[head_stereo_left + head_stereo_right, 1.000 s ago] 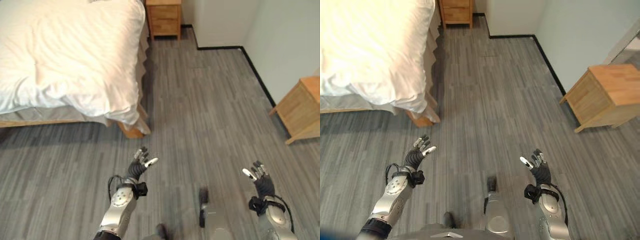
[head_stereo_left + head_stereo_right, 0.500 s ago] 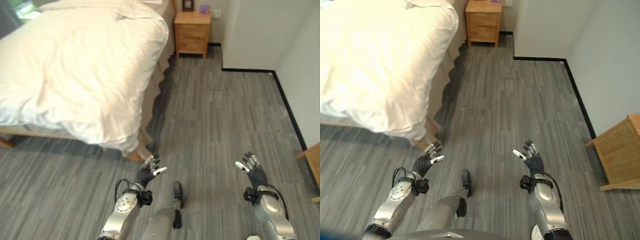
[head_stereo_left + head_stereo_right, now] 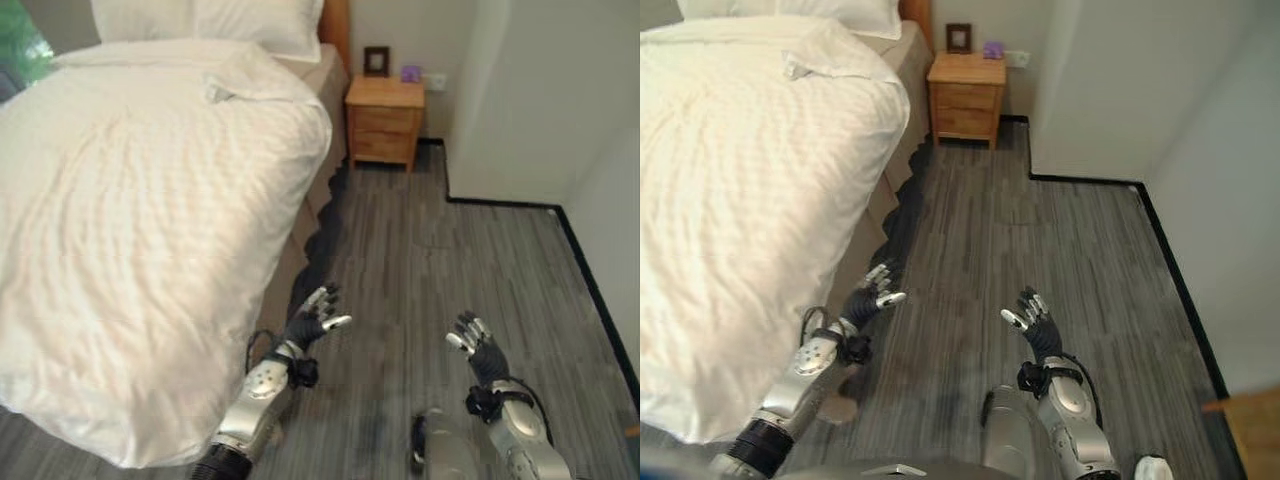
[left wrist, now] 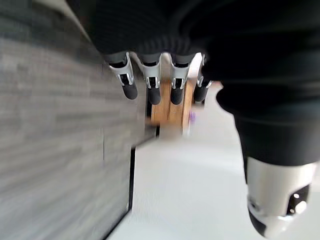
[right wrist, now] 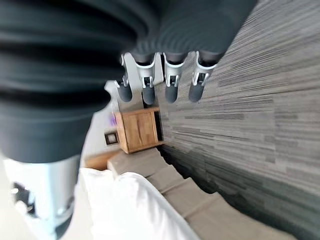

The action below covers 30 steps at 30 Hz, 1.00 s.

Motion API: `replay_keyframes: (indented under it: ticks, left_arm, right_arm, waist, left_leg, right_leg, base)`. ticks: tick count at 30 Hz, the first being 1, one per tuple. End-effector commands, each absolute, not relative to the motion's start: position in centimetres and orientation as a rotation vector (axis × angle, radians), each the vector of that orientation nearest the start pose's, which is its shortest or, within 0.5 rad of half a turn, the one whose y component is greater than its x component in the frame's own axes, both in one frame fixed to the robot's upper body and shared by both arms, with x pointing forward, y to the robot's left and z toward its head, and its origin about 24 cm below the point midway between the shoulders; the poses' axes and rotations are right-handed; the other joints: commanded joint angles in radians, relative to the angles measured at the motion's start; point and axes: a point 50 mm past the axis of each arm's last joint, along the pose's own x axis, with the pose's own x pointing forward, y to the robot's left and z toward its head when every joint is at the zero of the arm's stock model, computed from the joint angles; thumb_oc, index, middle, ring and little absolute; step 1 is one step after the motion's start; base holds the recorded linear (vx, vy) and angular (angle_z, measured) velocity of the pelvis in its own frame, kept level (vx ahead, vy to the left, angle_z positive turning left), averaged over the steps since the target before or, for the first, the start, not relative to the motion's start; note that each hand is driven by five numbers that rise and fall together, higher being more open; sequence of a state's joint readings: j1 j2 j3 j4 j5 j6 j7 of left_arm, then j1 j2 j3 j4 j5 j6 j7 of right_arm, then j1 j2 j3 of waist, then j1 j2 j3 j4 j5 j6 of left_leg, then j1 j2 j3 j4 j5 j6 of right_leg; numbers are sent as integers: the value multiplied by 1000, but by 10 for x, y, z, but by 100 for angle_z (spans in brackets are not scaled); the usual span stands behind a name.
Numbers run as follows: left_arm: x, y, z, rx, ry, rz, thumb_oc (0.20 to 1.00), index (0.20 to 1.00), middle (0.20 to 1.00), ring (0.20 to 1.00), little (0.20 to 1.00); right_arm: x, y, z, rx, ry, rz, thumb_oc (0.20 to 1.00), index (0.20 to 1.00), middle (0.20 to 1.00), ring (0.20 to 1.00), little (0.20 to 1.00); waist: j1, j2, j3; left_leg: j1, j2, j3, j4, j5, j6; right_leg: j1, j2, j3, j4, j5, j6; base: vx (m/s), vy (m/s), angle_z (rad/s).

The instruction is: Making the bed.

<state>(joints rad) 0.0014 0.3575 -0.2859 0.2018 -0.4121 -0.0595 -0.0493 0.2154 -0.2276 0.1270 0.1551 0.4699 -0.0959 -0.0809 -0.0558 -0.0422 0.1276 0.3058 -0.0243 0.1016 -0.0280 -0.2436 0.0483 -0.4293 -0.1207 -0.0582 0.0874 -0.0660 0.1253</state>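
A bed with a white duvet [image 3: 130,220] fills the left of the eye views, its near corner hanging low by my left arm. White pillows [image 3: 215,18] lie at the headboard, and a folded-back piece of sheet [image 3: 240,82] rests below them. My left hand [image 3: 312,322] is raised and open just beside the bed's right edge, touching nothing. Over the grey floor my right hand [image 3: 474,343] is also open and empty. The duvet [image 5: 135,205] and bed side show past the right hand's fingers [image 5: 170,85].
A wooden nightstand [image 3: 385,120] stands beside the headboard with a small picture frame [image 3: 376,60] and a purple object [image 3: 410,73] on top. White walls [image 3: 530,100] bound the right side. Grey plank floor [image 3: 420,260] runs between bed and wall.
The camera has swung and come nearer the bed, which now shows up to its pillows. Both hands stay raised and open; the left one now sits beside the bed's edge.
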Motion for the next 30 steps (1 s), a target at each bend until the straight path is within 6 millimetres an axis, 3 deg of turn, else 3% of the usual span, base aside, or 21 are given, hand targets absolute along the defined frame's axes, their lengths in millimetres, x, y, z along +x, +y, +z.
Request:
replay_keyframes:
  ticks: [1, 3, 6, 7, 9, 11, 12, 13, 14, 16, 18, 20, 23, 25, 26, 27, 28, 29, 30]
  left_arm:
    - [248, 156, 13, -25, 113, -276, 1000, 1000, 1000, 1000, 1000]
    - [246, 156, 10, -28, 124, -272, 1000, 1000, 1000, 1000, 1000]
    - [247, 149, 9, -44, 127, -283, 1000, 1000, 1000, 1000, 1000]
    - [247, 146, 9, -55, 131, -286, 1000, 1000, 1000, 1000, 1000]
    - [252, 146, 13, -85, 125, -271, 1000, 1000, 1000, 1000, 1000]
    - [255, 147, 16, -73, 116, -265, 1000, 1000, 1000, 1000, 1000]
    - [256, 152, 20, -80, 100, -235, 1000, 1000, 1000, 1000, 1000]
    - [256, 152, 20, -80, 100, -235, 1000, 1000, 1000, 1000, 1000]
    - [256, 152, 18, -101, 108, -231, 1000, 1000, 1000, 1000, 1000]
    - [253, 152, 12, -141, 131, -223, 1000, 1000, 1000, 1000, 1000]
    - [248, 153, 6, -122, 151, -222, 1000, 1000, 1000, 1000, 1000]
    - [243, 156, 0, -111, 168, -211, 1000, 1000, 1000, 1000, 1000]
    - [237, 162, -2, -109, 181, -194, 1000, 1000, 1000, 1000, 1000]
    - [232, 166, -5, -123, 195, -177, 1000, 1000, 1000, 1000, 1000]
    - [232, 166, -6, -121, 198, -175, 1000, 1000, 1000, 1000, 1000]
    - [230, 166, -9, -117, 210, -172, 1000, 1000, 1000, 1000, 1000]
    - [229, 166, -10, -109, 219, -165, 1000, 1000, 1000, 1000, 1000]
    - [233, 164, -8, -103, 211, -163, 1000, 1000, 1000, 1000, 1000]
    - [235, 163, -3, -118, 189, -158, 1000, 1000, 1000, 1000, 1000]
  right_arm:
    - [205, -207, -3, 177, 150, -132, 1000, 1000, 1000, 1000, 1000]
    - [204, -208, -2, 153, 147, -118, 1000, 1000, 1000, 1000, 1000]
    - [207, -207, 3, 163, 122, -110, 1000, 1000, 1000, 1000, 1000]
    - [206, -208, 3, 178, 121, -113, 1000, 1000, 1000, 1000, 1000]
    - [207, -210, 9, 213, 93, -123, 1000, 1000, 1000, 1000, 1000]
    - [209, -213, 8, 242, 95, -140, 1000, 1000, 1000, 1000, 1000]
    - [210, -217, 7, 213, 108, -163, 1000, 1000, 1000, 1000, 1000]
    - [210, -217, 7, 212, 108, -163, 1000, 1000, 1000, 1000, 1000]
    - [212, -218, 7, 213, 106, -170, 1000, 1000, 1000, 1000, 1000]
    - [213, -220, 9, 244, 93, -180, 1000, 1000, 1000, 1000, 1000]
    - [212, -219, 8, 234, 93, -168, 1000, 1000, 1000, 1000, 1000]
    - [212, -214, 4, 199, 113, -132, 1000, 1000, 1000, 1000, 1000]
    - [217, -209, 4, 163, 126, -82, 1000, 1000, 1000, 1000, 1000]
    - [219, -197, 6, 199, 115, -33, 1000, 1000, 1000, 1000, 1000]
    - [219, -190, 6, 208, 117, -8, 1000, 1000, 1000, 1000, 1000]
    - [219, -185, 5, 206, 122, 11, 1000, 1000, 1000, 1000, 1000]
    - [221, -180, 4, 196, 126, 28, 1000, 1000, 1000, 1000, 1000]
    - [224, -175, 7, 203, 114, 43, 1000, 1000, 1000, 1000, 1000]
    - [228, -167, 12, 254, 92, 60, 1000, 1000, 1000, 1000, 1000]
  waist:
    - [-45, 8, 5]
    - [-49, 8, -17]
    - [-75, 22, -30]
    - [-90, 27, -35]
    - [-87, 13, -34]
    - [-40, -19, -4]
    - [2, -31, 20]
    - [2, -30, 21]
    - [21, -39, 23]
    - [46, -29, 20]
    - [72, -6, 7]
    - [110, 15, -9]
    - [137, 16, -35]
    - [145, 6, -57]
    - [156, -12, -66]
    - [165, -33, -74]
    - [181, -52, -80]
    - [177, -46, -64]
    - [170, -36, -43]
  left_leg:
    - [-6, 29, -26, -17, 90, -67]
    - [39, 44, -38, -8, 95, -89]
    - [34, 129, -51, 170, 180, -135]
    - [0, 173, -61, 329, 300, -149]
    - [-136, 261, 1, 650, 459, -147]
    - [-277, 257, 24, 848, 419, -118]
    - [-399, 242, 55, 864, 372, -122]
    - [-398, 243, 55, 865, 370, -122]
    - [-458, 214, 65, 820, 352, -119]
    - [-510, 185, 95, 607, 335, -114]
    - [-523, 123, 109, 274, 347, -98]
    - [-539, 52, 61, -26, 418, -104]
    - [-558, 38, 101, -59, 461, -111]
    - [-524, 45, 163, -26, 468, -79]
    - [-522, 38, 172, -9, 457, -60]
    - [-510, 14, 173, 13, 426, -37]
    - [-511, 3, 182, 56, 378, -12]
    - [-479, 8, 178, 72, 344, 4]
    - [-430, 14, 178, 79, 315, 18]
  right_leg:
    - [107, -52, -41, -175, 211, 100]
    - [120, -63, -133, -145, 242, 101]
    - [159, -27, -121, -54, 240, 54]
    - [168, 4, -95, -16, 217, 24]
    - [249, 41, -115, 3, 148, -58]
    - [338, 68, -117, -21, 95, -100]
    - [411, 73, -106, -48, 73, -102]
    - [413, 75, -105, -48, 72, -102]
    - [444, 65, -99, -61, 62, -96]
    - [502, 68, -96, -72, 32, -83]
    - [554, 89, -89, -74, -12, -66]
    - [634, 126, -61, -92, -57, -58]
    - [706, 138, -35, -95, -89, -61]
    - [730, 128, -28, -53, -128, -49]
    - [716, 104, -36, 17, -104, -29]
    - [690, 79, -41, 152, -37, 9]
    - [644, 50, -36, 335, 130, 67]
    - [570, 29, -44, 468, 228, 93]
    - [510, 3, -59, 589, 281, 98]
  base:
    - [675, -196, 84]
    - [709, -244, 72]
    - [729, -345, 37]
    - [713, -467, 16]
    - [692, -595, 4]
    - [648, -543, 21]
    - [531, -331, -7]
    - [505, -201, -23]
    - [384, -59, -33]
    - [615, -53, -55]
    - [697, 34, -40]
    - [773, 23, -9]
    - [656, -1, -22]
    - [642, 77, -22]
    - [615, 122, -12]
    - [581, 142, -24]
    - [577, 163, -20]
    - [551, 177, -12]
    - [551, 177, 7]
